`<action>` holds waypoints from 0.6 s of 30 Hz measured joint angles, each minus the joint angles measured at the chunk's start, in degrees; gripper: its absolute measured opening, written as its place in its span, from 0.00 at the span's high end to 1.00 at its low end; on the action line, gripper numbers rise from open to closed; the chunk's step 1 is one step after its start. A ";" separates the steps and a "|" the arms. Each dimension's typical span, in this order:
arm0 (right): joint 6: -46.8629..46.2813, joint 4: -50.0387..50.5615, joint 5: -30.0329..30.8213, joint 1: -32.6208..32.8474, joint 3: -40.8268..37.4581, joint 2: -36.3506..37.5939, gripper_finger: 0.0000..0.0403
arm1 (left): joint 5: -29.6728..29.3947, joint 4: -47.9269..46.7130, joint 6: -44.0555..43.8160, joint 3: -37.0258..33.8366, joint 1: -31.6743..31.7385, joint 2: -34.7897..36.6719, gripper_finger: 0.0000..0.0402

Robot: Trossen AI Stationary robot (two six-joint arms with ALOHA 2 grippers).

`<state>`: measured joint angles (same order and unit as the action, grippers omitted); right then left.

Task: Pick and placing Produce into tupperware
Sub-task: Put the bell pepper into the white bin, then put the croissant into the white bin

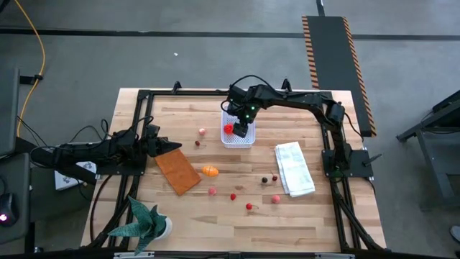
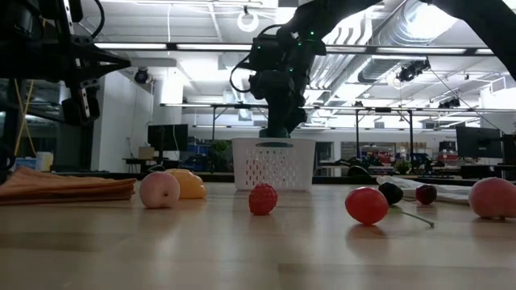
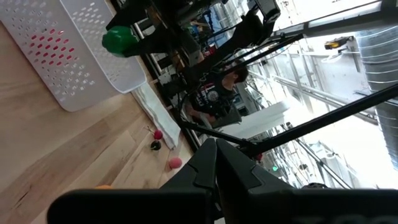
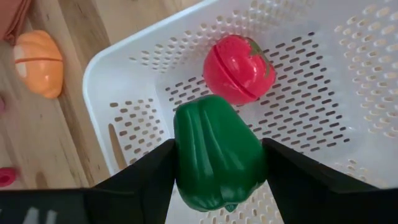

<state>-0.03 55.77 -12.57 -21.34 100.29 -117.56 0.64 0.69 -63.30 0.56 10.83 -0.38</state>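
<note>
The tupperware (image 1: 237, 139) is a white perforated tub at the table's far middle, with a red tomato (image 4: 238, 67) lying in it. My right gripper (image 1: 243, 130) reaches steeply down over the tub, opening around a green pepper piece (image 4: 217, 155). An orange piece (image 1: 209, 171) and several small berries (image 1: 233, 196) lie loose on the wood nearer the front. My left gripper (image 3: 216, 168) is shut, touches nothing and waits level at the table's left edge (image 1: 172, 147). My right gripper has the green pepper between its two fingers. The fingers come from above, slanting steeply down. The pepper hangs clear over the inside of the tub (image 4: 99, 68), just beside the tomato.
An orange-brown flat rectangle (image 1: 177, 170) lies left of centre. A folded white cloth (image 1: 295, 169) lies at the right, with dark berries (image 1: 269, 178) beside it. A green spiky plant (image 1: 147, 219) stands at the near left corner.
</note>
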 joint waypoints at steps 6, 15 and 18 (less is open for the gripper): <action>0.00 0.13 0.28 0.00 0.00 0.00 0.35 | 0.00 -0.01 0.00 0.00 0.01 0.00 1.00; 0.00 0.11 0.38 0.00 0.00 0.02 0.35 | 0.00 0.00 0.01 0.00 0.02 0.00 1.00; 0.02 0.09 0.43 0.00 0.00 0.02 0.35 | -0.01 0.00 0.00 0.00 0.00 0.00 1.00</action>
<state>-0.01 55.86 -12.14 -21.34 100.29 -117.54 0.64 0.68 -63.30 0.56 10.83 -0.38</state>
